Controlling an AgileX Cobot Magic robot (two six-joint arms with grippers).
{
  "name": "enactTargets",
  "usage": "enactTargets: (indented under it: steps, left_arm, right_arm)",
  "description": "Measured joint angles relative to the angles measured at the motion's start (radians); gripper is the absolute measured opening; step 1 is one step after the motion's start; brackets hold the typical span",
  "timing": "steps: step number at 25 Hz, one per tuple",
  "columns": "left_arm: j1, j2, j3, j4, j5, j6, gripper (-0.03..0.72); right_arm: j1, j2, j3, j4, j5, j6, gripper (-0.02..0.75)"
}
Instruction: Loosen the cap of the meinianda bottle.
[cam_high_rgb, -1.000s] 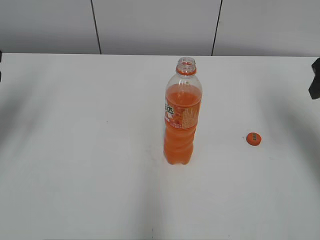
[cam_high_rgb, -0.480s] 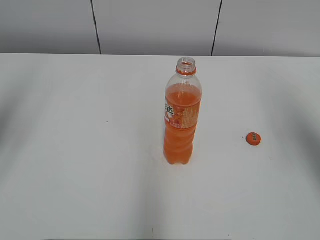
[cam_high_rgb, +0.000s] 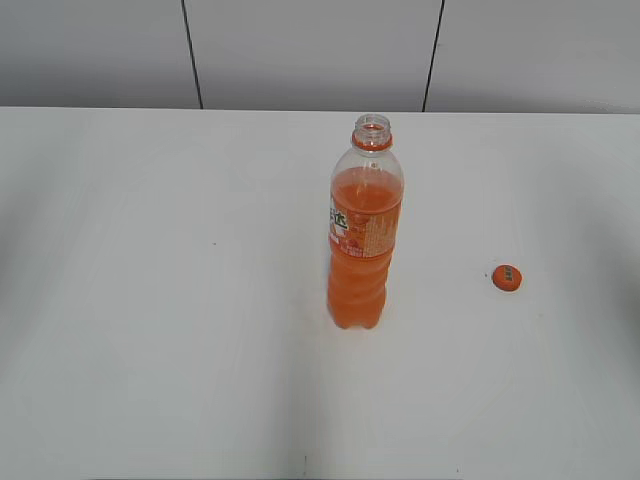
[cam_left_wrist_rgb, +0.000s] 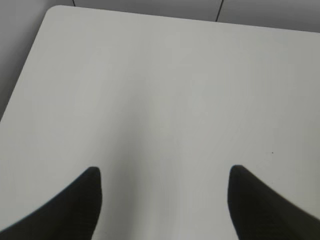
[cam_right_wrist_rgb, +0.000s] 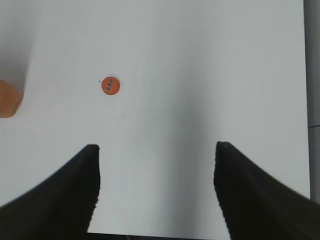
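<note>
Well ahead of the open right hand (cam_right_wrist_rgb: 156, 150) lies the cap (cam_right_wrist_rgb: 110, 85).

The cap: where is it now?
The cap lies flat on the white table, off the bottle. In the exterior view it is right of the meinianda bottle, apart from it and from both grippers.

White table (cam_high_rgb: 150, 350), upright uncapped meinianda bottle (cam_high_rgb: 365, 240) mid-surface, cap (cam_high_rgb: 507, 277) well apart, seemingly top-up
</note>
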Motion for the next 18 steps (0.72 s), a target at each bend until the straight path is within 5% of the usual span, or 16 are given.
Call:
enactTargets:
  steps: [18]
  left_arm:
    - [0.0,-0.343,0.059,-0.033,0.113,0.016,0.482]
  right_arm:
    - [0.0,-0.461,0.267,0.004,-0.021,0.0,0.533]
